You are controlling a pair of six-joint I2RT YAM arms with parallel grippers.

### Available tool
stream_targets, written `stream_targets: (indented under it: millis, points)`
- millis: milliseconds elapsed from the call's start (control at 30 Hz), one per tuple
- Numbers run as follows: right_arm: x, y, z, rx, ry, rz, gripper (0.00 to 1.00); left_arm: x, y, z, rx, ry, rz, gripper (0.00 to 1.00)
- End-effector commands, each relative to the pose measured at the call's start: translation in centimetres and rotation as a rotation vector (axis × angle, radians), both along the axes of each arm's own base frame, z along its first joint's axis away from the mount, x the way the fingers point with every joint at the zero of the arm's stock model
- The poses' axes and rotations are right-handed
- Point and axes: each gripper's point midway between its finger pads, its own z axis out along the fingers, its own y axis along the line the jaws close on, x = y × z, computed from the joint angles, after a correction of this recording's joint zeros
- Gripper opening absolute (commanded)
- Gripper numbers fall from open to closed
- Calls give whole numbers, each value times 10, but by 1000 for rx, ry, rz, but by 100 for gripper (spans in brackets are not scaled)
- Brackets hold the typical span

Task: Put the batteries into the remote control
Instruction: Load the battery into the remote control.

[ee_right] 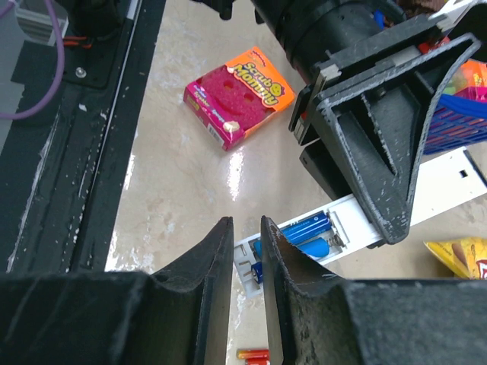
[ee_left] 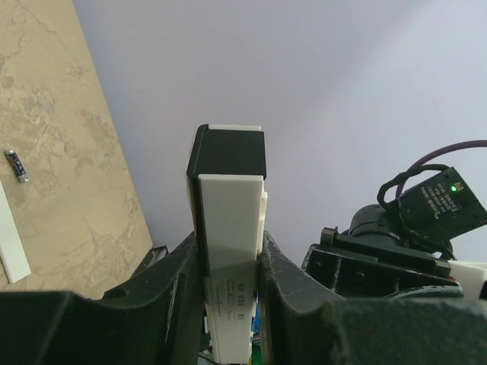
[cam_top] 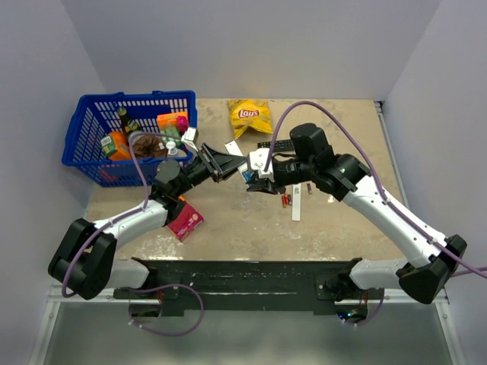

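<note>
Beige tabletop, white walls on three sides. At 10 o'clock in the top view stands a blue basket [cam_top: 84, 141] and at 12 a chips bag [cam_top: 249, 116]; both are out of the work.

Over the table's middle the left gripper [cam_top: 221, 162] is clamped on the remote [ee_left: 228, 220], holding it off the surface and pointing toward 3 o'clock. That probably keeps the open bay steady and within the other arm's reach. In the right wrist view the bay faces up, with blue batteries [ee_right: 308, 228] already lying in it.

The right gripper [ee_right: 245, 228] hovers just above the bay's outer end, jaws nearly together with a slim gap. I cannot tell whether they pinch anything; the pose suggests pressing or seating a cell.

Spare cells [cam_top: 286, 200] lie on the table at 5 o'clock from that gripper, beside the white back strip [cam_top: 297, 204]. The strip is set aside, likely until the bay is full.
</note>
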Motion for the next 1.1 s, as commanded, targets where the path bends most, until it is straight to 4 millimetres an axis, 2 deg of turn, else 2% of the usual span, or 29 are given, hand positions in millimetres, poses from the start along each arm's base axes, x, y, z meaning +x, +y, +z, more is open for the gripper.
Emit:
stream_targets:
  millis: [0, 100, 200, 500, 700, 1067]
  points:
    - [-8, 3, 49, 109, -55, 30, 25, -8, 4, 38, -61, -108, -11, 0]
    - [-5, -1, 62, 134, -77, -7, 27, -7, 4, 39, -59, -109, -12, 0]
    - [-2, -7, 63, 134, -89, -33, 29, -7, 3, 38, -58, -106, -16, 0]
    - [13, -30, 26, 62, -63, -108, 29, -8, 2, 37, -59, -102, -26, 0]
    - [10, -28, 12, 50, -24, -83, 28, -8, 1, 37, -60, -103, -32, 0]
    - [5, -18, 10, 68, 15, -17, 28, -8, 1, 37, -63, -102, -35, 0]
